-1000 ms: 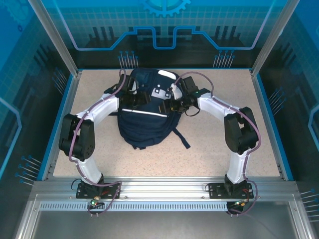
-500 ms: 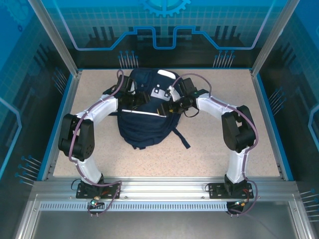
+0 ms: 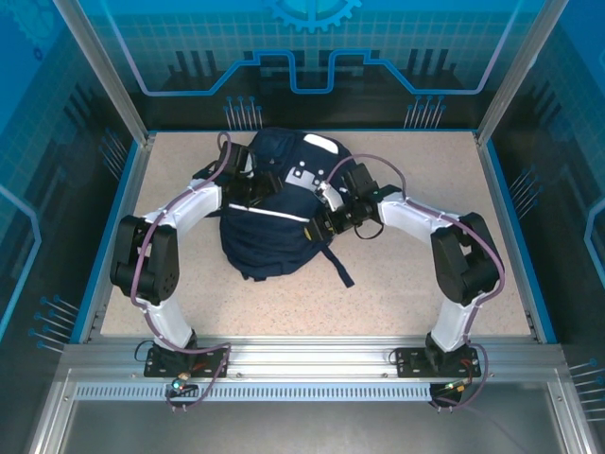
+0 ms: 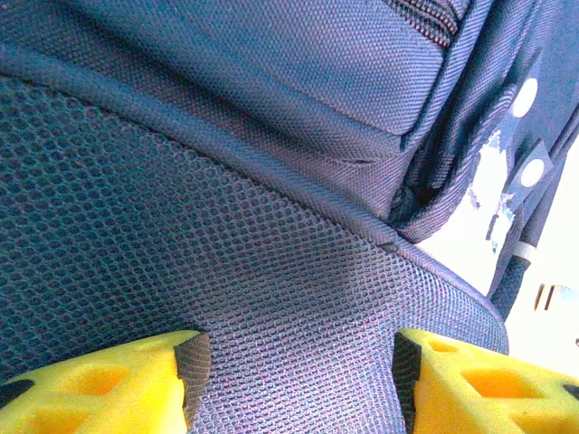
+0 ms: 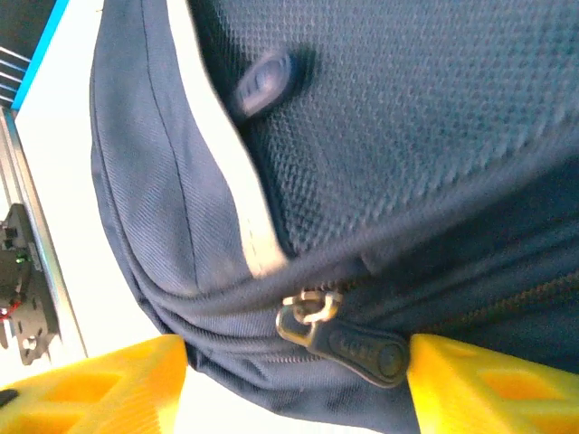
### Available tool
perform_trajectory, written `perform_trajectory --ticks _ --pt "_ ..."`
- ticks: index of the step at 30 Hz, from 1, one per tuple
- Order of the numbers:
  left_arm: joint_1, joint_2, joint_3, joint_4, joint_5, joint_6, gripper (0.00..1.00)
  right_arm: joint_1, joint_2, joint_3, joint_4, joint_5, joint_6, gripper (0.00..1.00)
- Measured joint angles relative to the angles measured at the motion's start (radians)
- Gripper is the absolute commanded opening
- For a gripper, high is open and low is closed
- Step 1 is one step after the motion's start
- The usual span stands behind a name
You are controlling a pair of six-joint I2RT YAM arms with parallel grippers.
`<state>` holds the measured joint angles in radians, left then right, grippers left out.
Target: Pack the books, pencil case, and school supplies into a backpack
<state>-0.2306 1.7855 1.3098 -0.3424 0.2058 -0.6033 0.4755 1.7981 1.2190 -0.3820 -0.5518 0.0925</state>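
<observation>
Backpack (image 3: 274, 227) mid-surface (image 3: 425, 274), long axis 1-to-7 o'clock. Right jaws apart; zipper pull (image 5: 357, 351) between them, lying 10-to-4, close by 3 o'clock finger. Left jaws apart astride mesh, grip unclear.

The speckled beige table (image 3: 406, 293) carries the backpack (image 3: 269, 241) just 12 o'clock of its centre, a dark strap (image 3: 338, 267) trailing toward 5 o'clock.

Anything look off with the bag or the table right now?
Nothing spilled or torn. The backpack lies slumped flat on the table, with one dark strap trailing loose onto the surface at its near right. A white patch near its top looks blotchy, maybe scuffed; too close to tell.
</observation>
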Motion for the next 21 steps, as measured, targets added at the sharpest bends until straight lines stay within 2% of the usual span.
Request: perform_trajectory --ticks 4,9,18,21 --pt "0.000 0.000 0.000 0.000 0.002 0.000 0.59 0.010 -0.003 -0.008 -0.006 0.032 -0.008 0.38" --pt "0.000 -0.001 0.000 0.000 0.011 0.002 0.58 0.023 -0.003 -0.006 -0.005 0.108 -0.023 0.31" --pt "-0.006 -0.027 0.000 -0.027 0.015 0.030 0.52 0.052 -0.054 -0.069 0.064 0.279 -0.064 0.38" --pt "-0.020 -0.034 0.000 -0.049 0.003 0.037 0.46 0.061 -0.101 -0.120 0.109 0.309 -0.080 0.39"
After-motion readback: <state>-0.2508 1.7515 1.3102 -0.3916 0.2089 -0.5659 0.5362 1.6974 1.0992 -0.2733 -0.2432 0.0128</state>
